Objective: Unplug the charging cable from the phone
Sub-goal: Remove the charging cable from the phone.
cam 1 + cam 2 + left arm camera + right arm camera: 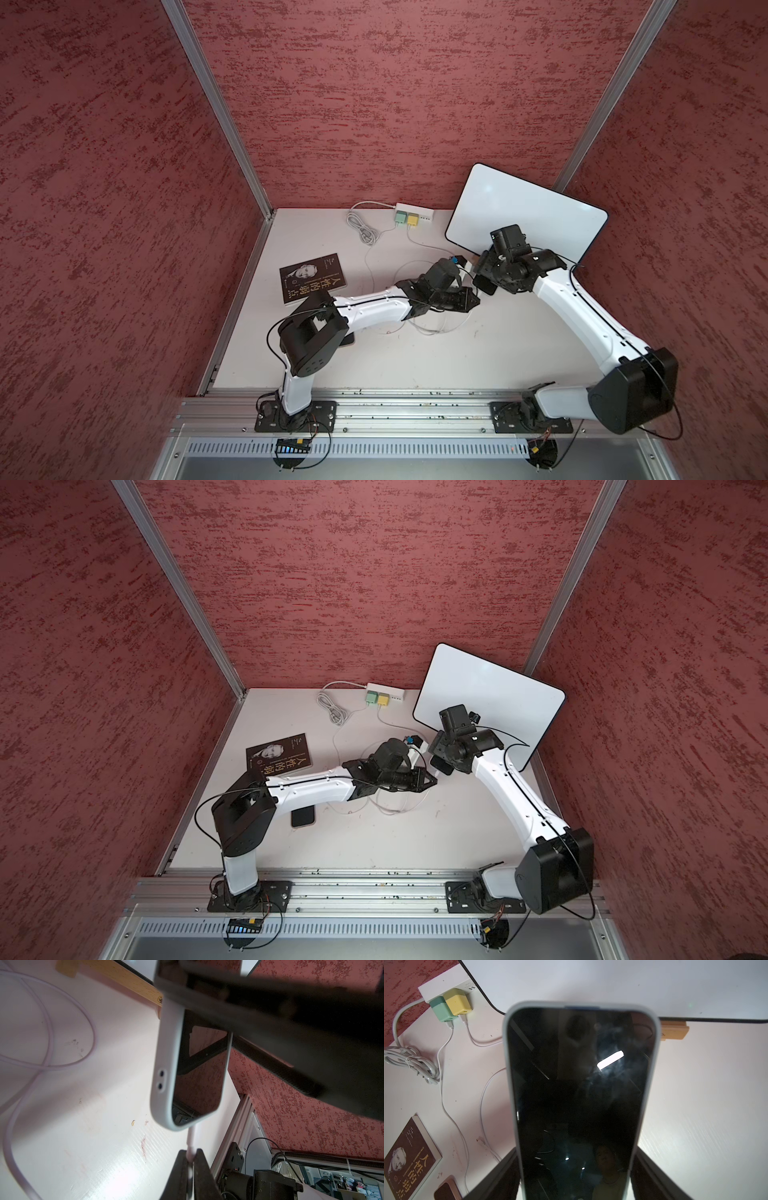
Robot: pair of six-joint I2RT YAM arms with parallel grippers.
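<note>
The phone [579, 1095], with a dark screen and a pale grey-blue case, is held above the table, my right gripper [577, 1167] shut on its two long sides. In the left wrist view the phone [166, 1064] hangs with its bottom edge toward my left gripper [191, 1153]. That gripper is shut on the white charging cable [191, 1138] just behind the plug, which sits in the phone's bottom edge. In both top views the two grippers [473, 301] [484, 284] meet mid-table. The cable's slack [432, 330] loops on the table and runs to a yellow charger [412, 219].
A white power strip [415, 210] with a green charger [400, 217] and a coiled grey cord [363, 228] lies at the back. A white board [528, 216] leans on a wooden stand [133, 980] at back right. A dark book [311, 276] lies left. Another phone [303, 816] lies under my left arm.
</note>
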